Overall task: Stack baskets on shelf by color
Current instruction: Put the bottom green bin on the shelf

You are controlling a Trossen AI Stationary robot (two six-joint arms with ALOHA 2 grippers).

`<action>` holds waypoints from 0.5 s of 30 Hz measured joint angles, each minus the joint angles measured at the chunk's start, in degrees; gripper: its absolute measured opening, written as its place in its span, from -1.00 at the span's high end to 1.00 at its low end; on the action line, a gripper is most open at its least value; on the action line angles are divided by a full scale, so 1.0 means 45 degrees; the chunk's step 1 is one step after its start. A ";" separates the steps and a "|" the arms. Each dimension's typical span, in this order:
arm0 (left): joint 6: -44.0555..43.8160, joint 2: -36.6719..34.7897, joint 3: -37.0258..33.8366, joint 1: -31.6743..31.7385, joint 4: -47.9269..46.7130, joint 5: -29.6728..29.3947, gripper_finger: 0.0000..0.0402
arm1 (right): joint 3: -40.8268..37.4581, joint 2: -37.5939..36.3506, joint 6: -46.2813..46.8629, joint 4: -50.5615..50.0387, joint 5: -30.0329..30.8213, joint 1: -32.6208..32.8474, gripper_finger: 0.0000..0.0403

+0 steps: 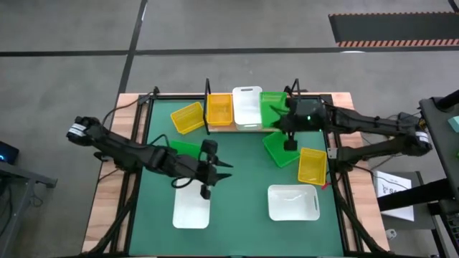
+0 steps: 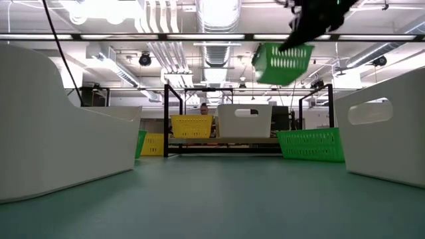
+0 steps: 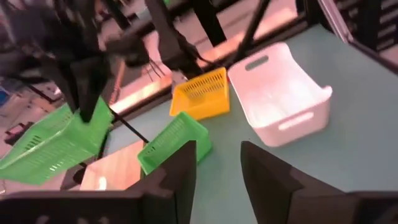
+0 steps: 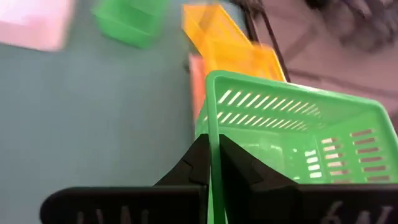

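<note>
While the green-matted desk [image 1: 237, 172] carries two white baskets at six o'clock [image 1: 191, 208] [image 1: 292, 202], the wooden shelf [image 1: 237, 125] at twelve o'clock holds a yellow basket [image 1: 219, 109] and a white basket [image 1: 247, 107] side by side. The right jaws [image 1: 290, 123] are pinched tight on the rim of a green basket [image 2: 282, 64], carried tilted in the air over the shelf's right end. The left jaws [image 1: 208, 170], near the desk's middle at about eight o'clock, stand partly apart and hold nothing.
</note>
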 joint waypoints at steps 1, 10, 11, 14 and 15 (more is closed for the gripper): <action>0.0000 -0.0186 -0.0262 -0.0002 0.0433 -0.0114 0.46 | -0.0231 -0.0060 -0.0021 -0.0020 0.0000 -0.0426 0.95; -0.0346 -0.1588 -0.2211 0.0001 0.2526 -0.0503 0.46 | -0.1812 0.0269 -0.0237 0.0352 -0.0856 -0.3048 0.95; -0.0348 -0.1715 -0.2336 0.0001 0.2522 -0.0511 0.46 | -0.1980 0.0289 -0.0319 0.0538 -0.1219 -0.3199 0.95; -0.0353 -0.2111 -0.2688 0.0001 0.2814 -0.0508 0.46 | -0.2367 0.0462 -0.0452 0.1073 -0.1842 -0.3542 0.95; -0.0355 -0.2208 -0.2796 0.0001 0.2945 -0.0511 0.46 | -0.2438 0.0560 -0.0457 0.1146 -0.1858 -0.3617 0.95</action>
